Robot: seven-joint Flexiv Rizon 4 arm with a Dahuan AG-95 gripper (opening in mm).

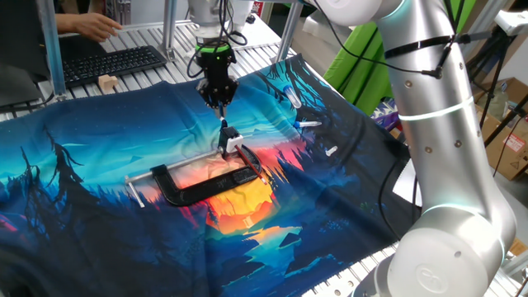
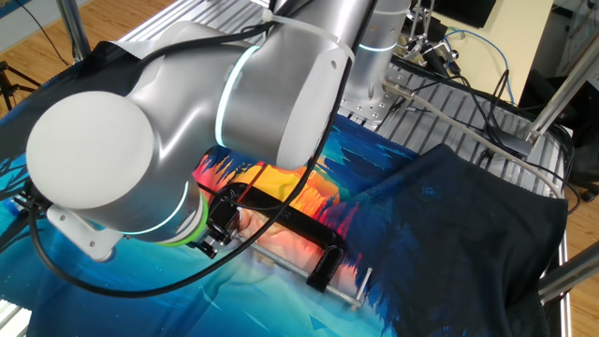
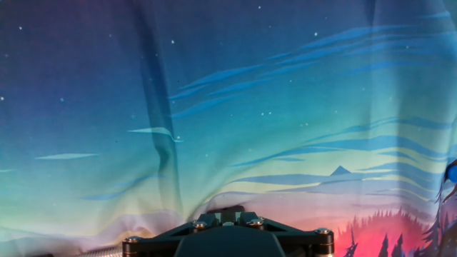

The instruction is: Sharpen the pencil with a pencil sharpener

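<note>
In one fixed view my gripper points down at a slant over the clamp. It is shut on the sharpener's dark crank handle. The pencil, a thin red stick, has its end in the pencil sharpener, a small whitish block held at the jaw end of the black C-shaped clamp. In the other fixed view the arm hides most of the sharpener, and the gripper, the pencil and the clamp show. The hand view shows only the hand's dark base over the cloth.
A printed blue and orange cloth covers the table. The clamp's silver rod sticks out at its left. Small white loose bits lie to the right. A keyboard, a wooden block and a person's hand are at the back left.
</note>
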